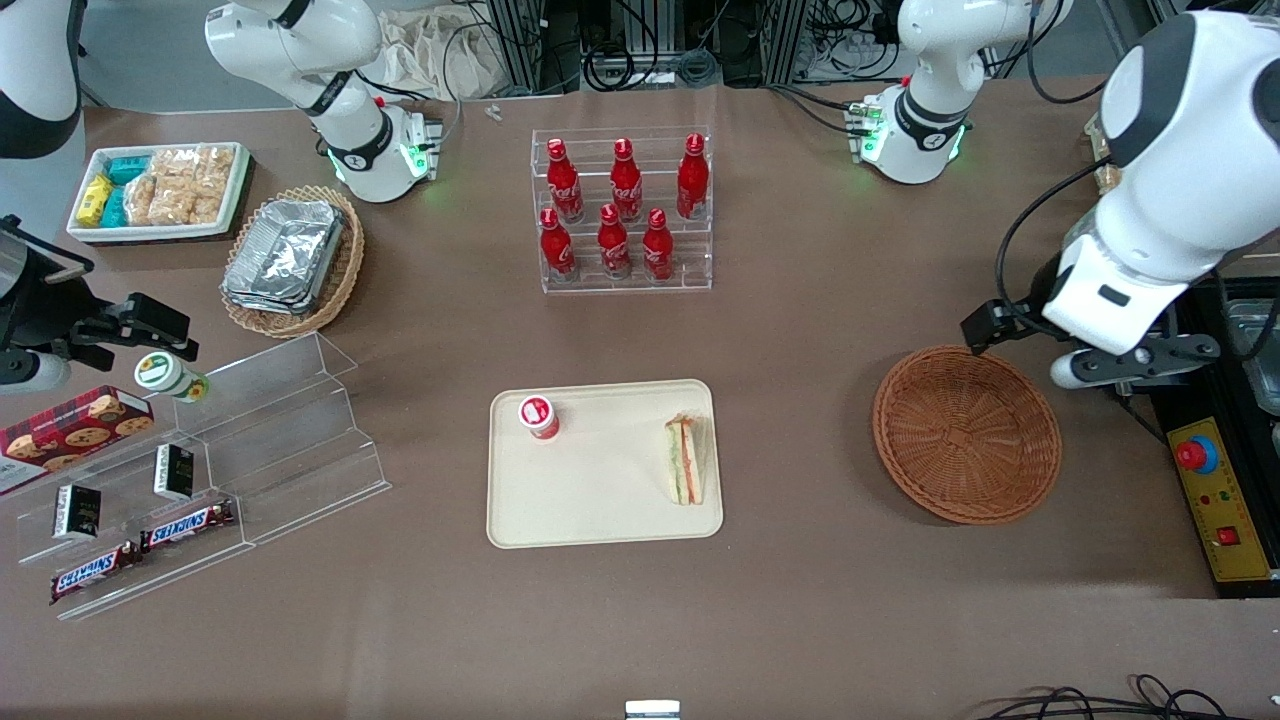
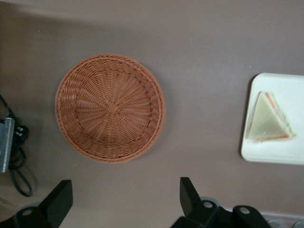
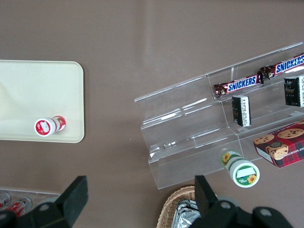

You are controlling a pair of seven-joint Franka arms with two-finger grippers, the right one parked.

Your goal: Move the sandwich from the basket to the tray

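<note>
The sandwich [image 1: 684, 460] lies on the cream tray [image 1: 600, 500], on the tray's end nearest the basket. It also shows in the left wrist view [image 2: 268, 118] on the tray's corner [image 2: 280, 154]. The reddish-brown wicker basket [image 1: 965, 432] is empty; the left wrist view shows its bare weave [image 2: 110, 108]. My left gripper [image 1: 1100, 365] hovers above the table beside the basket's rim, toward the working arm's end. In the left wrist view the gripper [image 2: 124, 199] is open and holds nothing, with its fingers [image 2: 190, 194] wide apart.
A small red-capped bottle [image 1: 538, 416] stands on the tray. A clear rack of red bottles [image 1: 622, 215] stands farther back. A tan basket of foil trays [image 1: 292, 262], a white snack bin [image 1: 160, 190] and a clear shelf [image 1: 230, 460] lie toward the parked arm's end. A yellow button box [image 1: 1215, 495] sits beside the basket.
</note>
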